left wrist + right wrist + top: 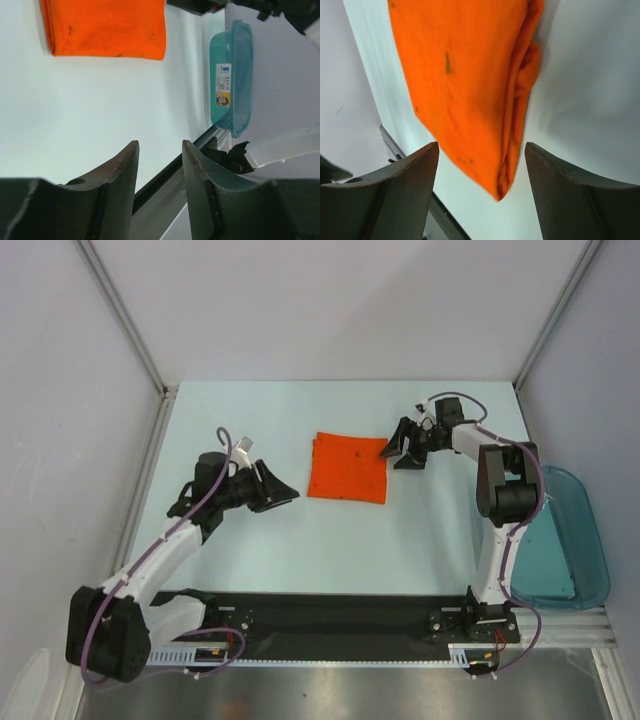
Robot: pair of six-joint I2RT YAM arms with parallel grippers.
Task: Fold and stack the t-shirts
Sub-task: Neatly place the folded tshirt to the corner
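Right end effector [398, 457] open beside folded t-shirt [348, 468].

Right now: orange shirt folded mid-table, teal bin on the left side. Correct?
Not quite. The bin is on the right side, not the left; the top view shows it. The shirt does lie folded in the middle, as you said.

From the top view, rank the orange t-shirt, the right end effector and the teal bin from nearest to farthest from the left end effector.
From the left end effector:
1. Orange t-shirt, folded, just to its right.
2. Right end effector, at the shirt's right edge.
3. Teal bin, at the far right.
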